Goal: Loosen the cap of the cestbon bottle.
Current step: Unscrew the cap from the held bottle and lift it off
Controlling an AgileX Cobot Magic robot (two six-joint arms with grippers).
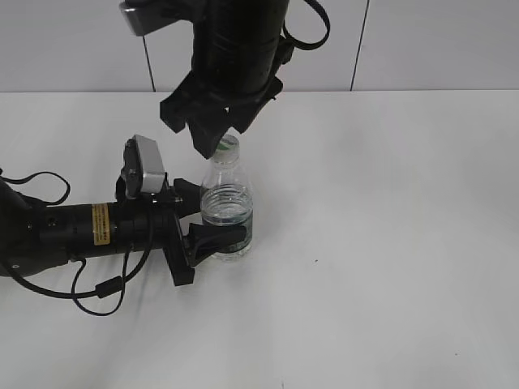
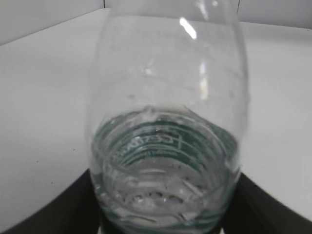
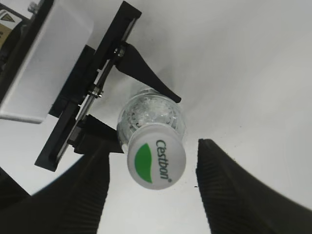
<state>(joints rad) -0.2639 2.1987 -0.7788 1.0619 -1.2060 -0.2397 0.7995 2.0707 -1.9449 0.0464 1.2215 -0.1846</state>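
meanwhile left gripper (image 1: pixel 212 237) clamps the cestbon bottle (image 1: pixel 226 212); right gripper (image 1: pixel 217 139) spread above the cap (image 3: pixel 156 160).

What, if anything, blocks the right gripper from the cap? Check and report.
Nothing visible does. In the right wrist view the cap sits between the open jaws of the right gripper with bare gaps either side. The left gripper holds the cestbon bottle lower down, clear of the cap.

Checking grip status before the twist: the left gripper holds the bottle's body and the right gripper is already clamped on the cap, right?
Not quite. The right gripper is open, its fingers apart from the cap, as the right wrist view shows. The left gripper does hold the bottle.
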